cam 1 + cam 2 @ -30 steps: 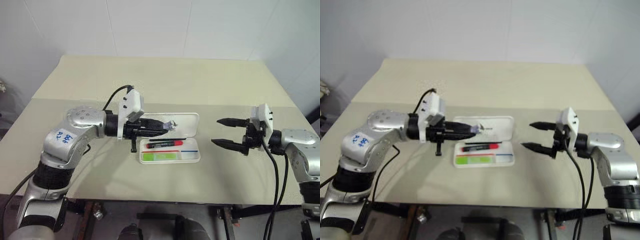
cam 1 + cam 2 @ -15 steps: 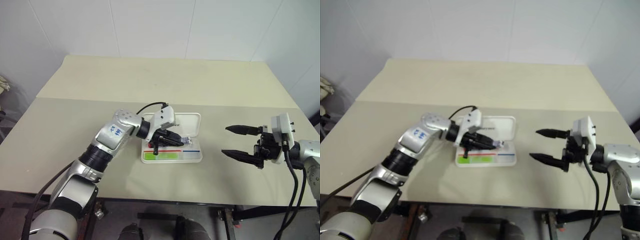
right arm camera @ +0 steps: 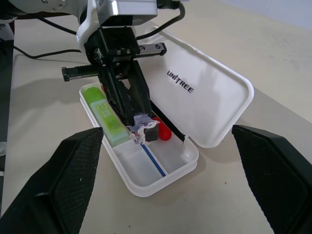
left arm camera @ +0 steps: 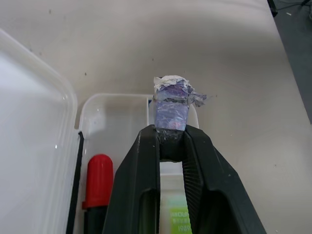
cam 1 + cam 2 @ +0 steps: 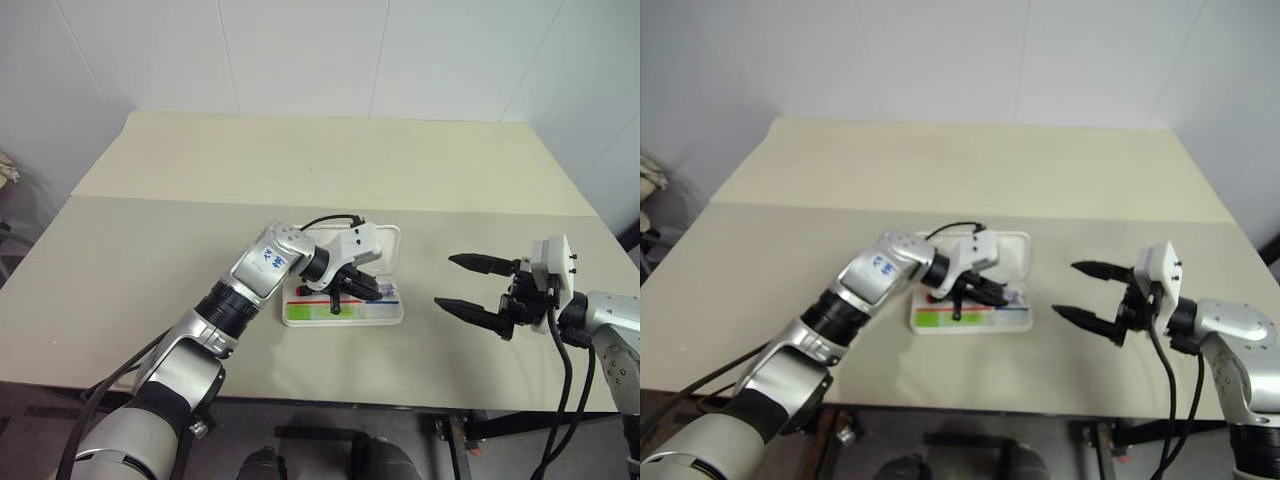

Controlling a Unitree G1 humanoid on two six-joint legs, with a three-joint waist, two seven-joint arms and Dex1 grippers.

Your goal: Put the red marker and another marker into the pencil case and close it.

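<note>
1. Here, on the left of the head views, the left arm reaches across from the robot's left, bent at the elbow, its wrist angled down over the open pencil case (image 5: 392, 312) on the beige table (image 5: 150, 250)
2. The left gripper (image 5: 368, 290) hangs over the case's tray, its two black fingers (image 4: 141, 195) clenched on a small grey block (image 4: 170, 109) with crumpled purple-and-silver wrapping
3. From the head the block is only a speck; the left wrist view shows it plainly, pinched at its lower end and standing out past the fingertips above an empty end compartment of the tray
4. That same wrist view shows the red marker (image 4: 99, 178) lying in the tray beside the fingers, with its rounded red cap toward the empty compartment, next to the lid's edge
5. The right wrist view gives what the head views hardly show: the lime-green marker (image 3: 105, 117) lying in the tray along the side away from the lid, the red marker's tip just beside the block, a blue stripe on the tray floor, and the lid (image 3: 204, 97) laid fully back with dark lettering on it
6. Further right, well apart from the case, the right arm is held out roughly level, pointing toward the case
7. The right gripper (image 5: 482, 286) is released, fingers spread wide and holding nothing
</note>
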